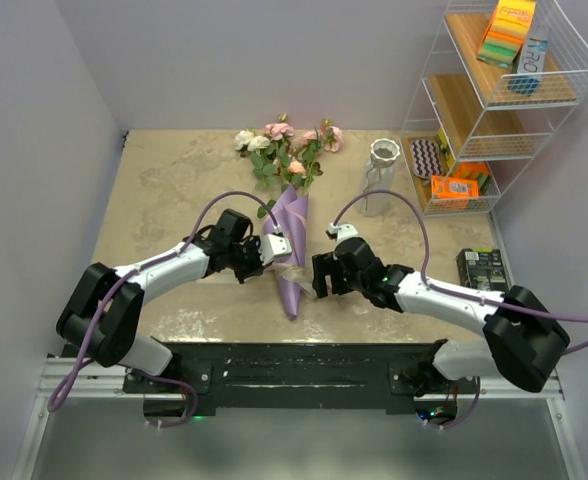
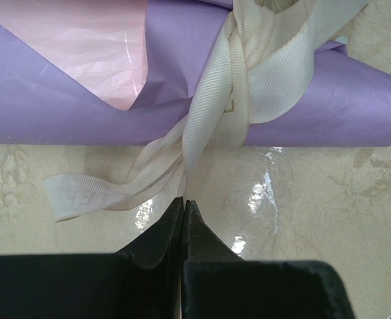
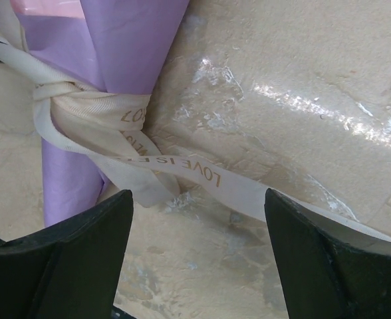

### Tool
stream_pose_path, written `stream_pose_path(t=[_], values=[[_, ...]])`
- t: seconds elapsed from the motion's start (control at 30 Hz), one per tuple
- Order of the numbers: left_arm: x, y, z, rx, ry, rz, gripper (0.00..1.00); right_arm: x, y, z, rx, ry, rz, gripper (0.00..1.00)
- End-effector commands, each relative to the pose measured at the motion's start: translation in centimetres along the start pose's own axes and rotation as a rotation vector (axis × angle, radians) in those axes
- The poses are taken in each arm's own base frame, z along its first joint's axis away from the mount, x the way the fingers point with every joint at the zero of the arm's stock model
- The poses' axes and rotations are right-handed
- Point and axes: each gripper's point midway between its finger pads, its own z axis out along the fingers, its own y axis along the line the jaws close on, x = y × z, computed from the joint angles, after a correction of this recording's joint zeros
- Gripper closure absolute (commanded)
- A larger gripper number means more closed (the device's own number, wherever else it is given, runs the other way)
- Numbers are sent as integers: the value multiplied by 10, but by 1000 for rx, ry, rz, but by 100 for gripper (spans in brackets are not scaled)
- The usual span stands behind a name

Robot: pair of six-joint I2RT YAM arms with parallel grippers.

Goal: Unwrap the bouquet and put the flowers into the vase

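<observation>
Left pincer (image 2: 183,207) was pressed together, its tips meeting right where a strand of the cream ribbon (image 2: 225,100) came down to them. Whether that strand was caught between them could not be told. The right pincer (image 3: 199,229) was spread wide, and a flat ribbon tail ran across the gap and slipped out of sight behind one finger.

Both wrist views cut the bouquet (image 1: 292,215) down to a stretch of lilac paper cone (image 2: 328,100) with a corner of its pink inner face, and neither showed any blooms. Only the overhead view showed the whole bouquet lying on the desk (image 1: 174,190) between the two arms. The cone's point faced the arm bases and the flowers (image 1: 286,150) fanned toward the far edge. That view alone showed the vase (image 1: 379,175), upright to the right of the blooms and beside the wire rack (image 1: 494,100). The knot was too small to make out there.

In the right wrist view the ribbon tail carried gold letters reading "LOVE IS", with the following letters lost in a fold, and "LOV" showed on the knot. Print on the rack's packages was too small to read.
</observation>
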Motion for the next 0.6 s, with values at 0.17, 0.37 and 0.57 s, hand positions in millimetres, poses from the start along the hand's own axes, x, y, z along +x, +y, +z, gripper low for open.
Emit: stream_pose_path(t=[0.17,0.37,0.57], values=[[-16,9,-6,-46,-43,10,100,-10,13,19,-37,-1,-44,22],[-14,9,-7,-50,-37,7,100,-14,16,23,-44,-10,-44,30],[-12,10,-7,-58,-34,10,100,-27,21,22,-63,-57,-45,37]])
